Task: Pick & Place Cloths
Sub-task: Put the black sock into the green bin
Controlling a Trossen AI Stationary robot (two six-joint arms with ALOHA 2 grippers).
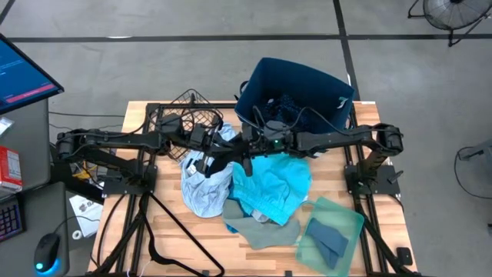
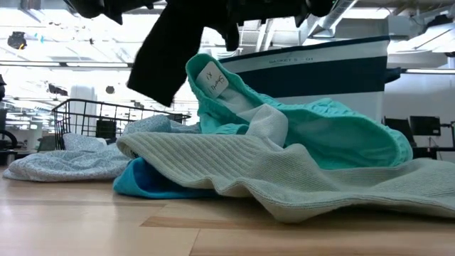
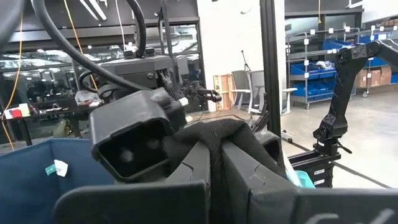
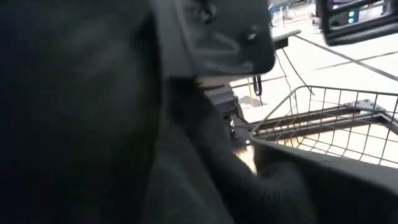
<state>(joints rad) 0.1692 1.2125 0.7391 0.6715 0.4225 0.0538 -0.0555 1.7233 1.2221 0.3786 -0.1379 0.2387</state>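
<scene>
A small black cloth (image 1: 221, 163) hangs in the air between my two grippers over the middle of the table, and in the low view the black cloth (image 2: 167, 57) dangles above the pile. My left gripper (image 1: 217, 152) and right gripper (image 1: 250, 148) meet there, the left shut on it, the right still closing. Under them lie a turquoise garment (image 1: 273, 185), a pale blue-white cloth (image 1: 204, 188) and a grey ribbed cloth (image 1: 261, 231), overlapping on the tabletop. A dark patterned cloth (image 1: 288, 104) sits in the navy bin. My left gripper pinches a bunched fold of the black cloth (image 3: 217, 140) between its two fingers (image 3: 193, 168), coming level from the table's left. The cloth is lifted clear of the table. My right gripper is closing on the black cloth (image 4: 211, 149) from the table's right. The cloth covers its wrist view, so the part held is hidden. A slack end (image 2: 160, 71) hangs below.
The navy fabric bin (image 1: 307, 81) stands at the far edge behind the grippers. A wire basket (image 1: 188, 108) is far left of it. A translucent green tray (image 1: 350, 219) holding a dark grey piece lies near right. Bare wood shows near left.
</scene>
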